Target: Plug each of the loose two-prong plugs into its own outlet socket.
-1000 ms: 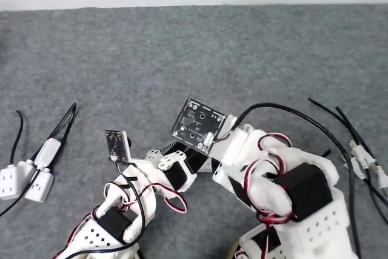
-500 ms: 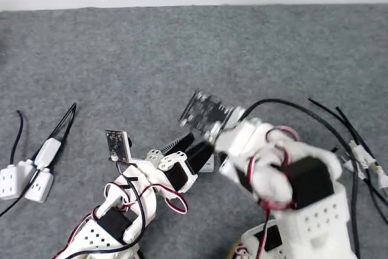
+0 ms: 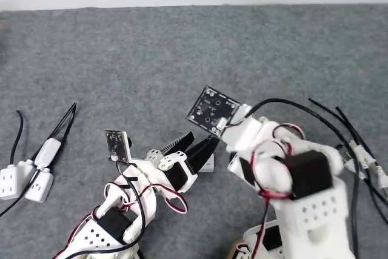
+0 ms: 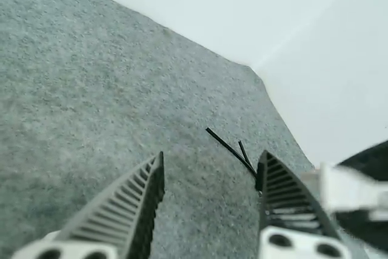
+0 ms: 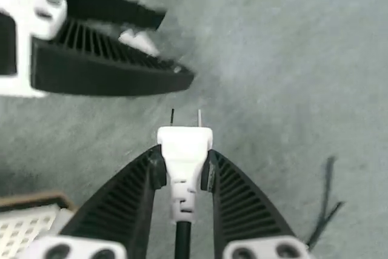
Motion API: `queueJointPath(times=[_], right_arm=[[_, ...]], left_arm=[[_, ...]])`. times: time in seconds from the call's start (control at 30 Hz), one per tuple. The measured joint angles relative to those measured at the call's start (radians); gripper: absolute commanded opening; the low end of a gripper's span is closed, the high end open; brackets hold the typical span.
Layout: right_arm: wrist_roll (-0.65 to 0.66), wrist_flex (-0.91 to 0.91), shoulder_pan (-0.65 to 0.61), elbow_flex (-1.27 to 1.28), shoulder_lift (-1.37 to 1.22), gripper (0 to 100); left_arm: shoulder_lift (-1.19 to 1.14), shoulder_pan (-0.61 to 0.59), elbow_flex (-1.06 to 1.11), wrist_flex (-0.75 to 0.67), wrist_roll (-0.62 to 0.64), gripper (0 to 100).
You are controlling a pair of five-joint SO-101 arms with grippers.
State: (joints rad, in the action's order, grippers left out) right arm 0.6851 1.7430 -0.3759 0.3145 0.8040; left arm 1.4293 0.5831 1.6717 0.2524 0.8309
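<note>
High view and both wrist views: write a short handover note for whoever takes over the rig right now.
Right end effector: shut on a plug, prongs pointing away from the wrist.
Left end effector: open, holding nothing, close to the right one.
Sockets: one by the left end effector, others at the high view's left edge of the table. More plugs with cables lie at its right edge.
Done: one plug picked up.
Left: seat it in a socket, then do the others.

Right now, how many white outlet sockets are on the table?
At least 3: one socket at the left edge of the high view, another socket beside it, and one by the left gripper's fingers; more may be hidden.
</note>
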Motion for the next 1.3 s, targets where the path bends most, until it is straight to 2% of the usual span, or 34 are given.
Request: queueJointPath(times=[0.13, 0.4, 0.7, 1.3], right_arm=[[0.0, -0.068, 0.0, 0.117, 0.0, 0.9], [-0.015, -0.146, 0.0, 0.126, 0.0, 0.9], [-0.089, -0.141, -0.107, 0.094, 0.0, 0.9], [-0.132, -0.138, -0.115, 0.025, -0.002, 0.9]], left_arm=[[0.0, 0.0, 0.0, 0.0, 0.002, 23], [0.0, 0.0, 0.0, 0.0, 0.002, 23], [0.0, -0.002, -0.002, 0.0, 0.002, 23], [0.014, -0.003, -0.009, -0.011, 0.003, 23]])
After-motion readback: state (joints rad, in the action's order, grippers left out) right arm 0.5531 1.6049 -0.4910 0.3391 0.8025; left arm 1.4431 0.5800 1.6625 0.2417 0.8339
